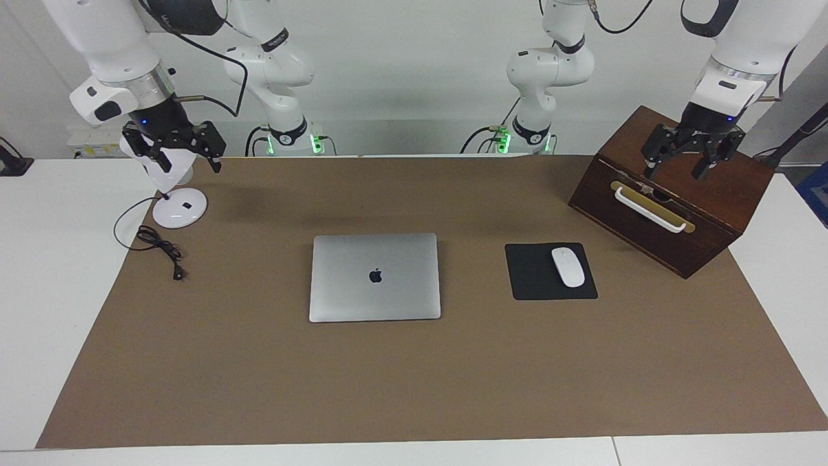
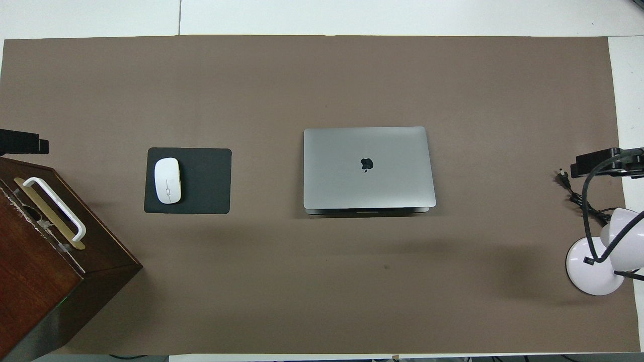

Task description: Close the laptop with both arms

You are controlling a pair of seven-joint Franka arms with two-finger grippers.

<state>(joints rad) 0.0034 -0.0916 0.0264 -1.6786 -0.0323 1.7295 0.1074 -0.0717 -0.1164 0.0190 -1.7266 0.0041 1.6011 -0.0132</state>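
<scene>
Brown mat over tabletop [image 1: 39, 291]. Silver laptop [image 1: 375, 277] flat at mat centre, lid down, logo up: closing judged done, nothing left but retreat. Long axis along the table's length; hinge edge apparently away from robots. Wooden box [image 1: 673, 200] and lamp [image 1: 180, 208] at opposite ends. Left gripper [image 1: 684, 169] over box, fingers spread, empty. Right gripper [image 1: 184, 158] over lamp, fingers spread, empty. Mouse [image 1: 568, 266] on black pad [image 1: 530, 285] beside laptop.

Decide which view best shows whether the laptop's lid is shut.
The overhead view: the laptop shows its edge nearer the robots, the lid lying flat on the base. The facing view shows only the lid's flat top with its logo.
</scene>
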